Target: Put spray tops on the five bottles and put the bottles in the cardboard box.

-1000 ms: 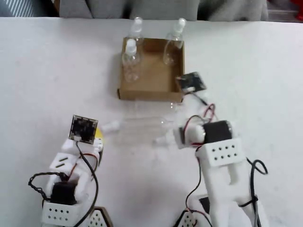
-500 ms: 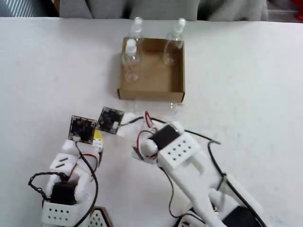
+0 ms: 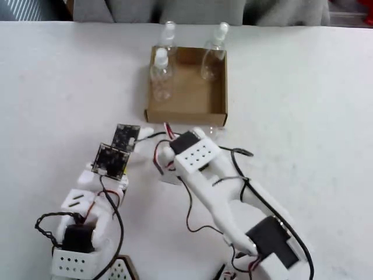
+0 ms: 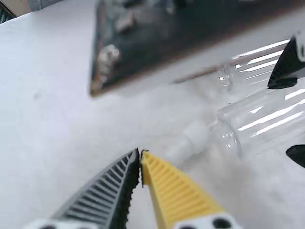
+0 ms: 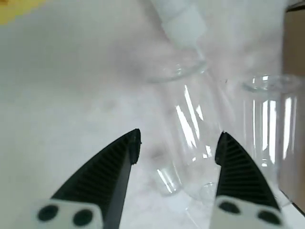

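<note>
- Two arms sit at the near edge; left gripper (image 4: pixel 139 160) has nudged slightly to the right, jaws pressed together on nothing, tips just short of the spray top (image 4: pixel 190 143) of a capped bottle (image 4: pixel 267 119) lying on its side
- Right arm (image 3: pixel 198 157) has swung within a second from the box's right corner to left of centre
- Right gripper (image 5: pixel 180 138) is spread, straddling that capped bottle's body; contact cannot be told
- Reading: this bottle looks next for the box, with the grasp yet to close
- Bare bottle (image 5: pixel 267 119) lies just beside it, neck open, still needing a top
- Box (image 3: pixel 180 115) beyond, with three standing bottles (image 3: pixel 160 73), all topped; unclear whether the far-left one is inside or behind the wall
- Table (image 3: pixel 303 87) white and plain; grey backdrop (image 3: pixel 204 9) past the far edge
</note>
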Robot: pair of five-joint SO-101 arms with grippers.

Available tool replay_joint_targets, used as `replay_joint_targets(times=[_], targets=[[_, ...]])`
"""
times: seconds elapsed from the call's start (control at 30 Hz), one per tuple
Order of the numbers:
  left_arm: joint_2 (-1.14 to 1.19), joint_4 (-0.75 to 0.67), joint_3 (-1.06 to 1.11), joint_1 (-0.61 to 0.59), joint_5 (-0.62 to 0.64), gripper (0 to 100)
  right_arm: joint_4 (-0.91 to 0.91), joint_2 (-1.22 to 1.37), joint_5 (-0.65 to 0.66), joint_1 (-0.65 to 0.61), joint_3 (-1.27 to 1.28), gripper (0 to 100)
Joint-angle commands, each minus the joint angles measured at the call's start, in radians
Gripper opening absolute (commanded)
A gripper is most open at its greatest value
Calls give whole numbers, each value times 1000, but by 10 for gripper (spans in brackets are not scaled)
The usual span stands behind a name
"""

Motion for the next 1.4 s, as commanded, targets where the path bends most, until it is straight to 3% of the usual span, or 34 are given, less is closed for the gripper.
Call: replay_joint_targets(times=[0.0, 0.43, 0.87, 1.13, 1.37], targets=[[-10, 3, -3, -5, -6, 27, -16, 31, 37, 12, -54, 223], [-10, 5, -3, -5, -8, 27, -47, 133, 124, 7, -54, 225], [-10, 5, -3, -7, -8, 27, -5, 147, 126, 4, -49, 222], [-10, 5, -3, -7, -8, 27, 15, 117, 126, 8, -78, 23], [-10, 5, -3, -7, -8, 27, 214, 16, 126, 15, -212, 15]])
